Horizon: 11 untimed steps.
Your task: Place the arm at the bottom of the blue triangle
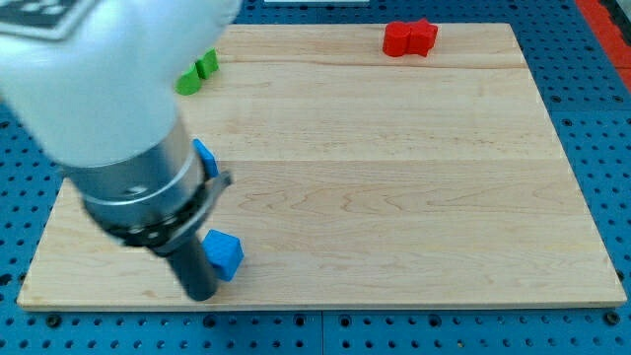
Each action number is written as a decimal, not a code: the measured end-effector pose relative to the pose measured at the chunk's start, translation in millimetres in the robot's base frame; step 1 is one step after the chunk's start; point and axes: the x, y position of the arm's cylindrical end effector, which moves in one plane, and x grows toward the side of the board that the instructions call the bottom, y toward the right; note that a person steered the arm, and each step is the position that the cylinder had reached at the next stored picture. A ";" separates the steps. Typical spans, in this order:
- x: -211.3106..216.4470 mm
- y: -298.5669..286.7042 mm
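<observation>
Where board [394, 197] nears its bottom edge, my tip [200, 295] touching blue block [224, 253], no hand visible.

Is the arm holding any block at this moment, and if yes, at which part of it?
Nothing is held; the arm ends in a rod. My tip rests on the board at the left edge of a blue block, seemingly touching it.

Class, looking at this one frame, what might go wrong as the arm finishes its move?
1. My tip sits against the lower blue block; a nudge would shift it.
2. The arm hides most of the upper blue block, so which one is the triangle is unclear.
3. My tip is close to the board's bottom edge.
</observation>
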 end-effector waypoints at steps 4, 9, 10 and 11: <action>-96.8 7.5; -69.5 -113.9; -93.5 -96.6; -104.4 -54.1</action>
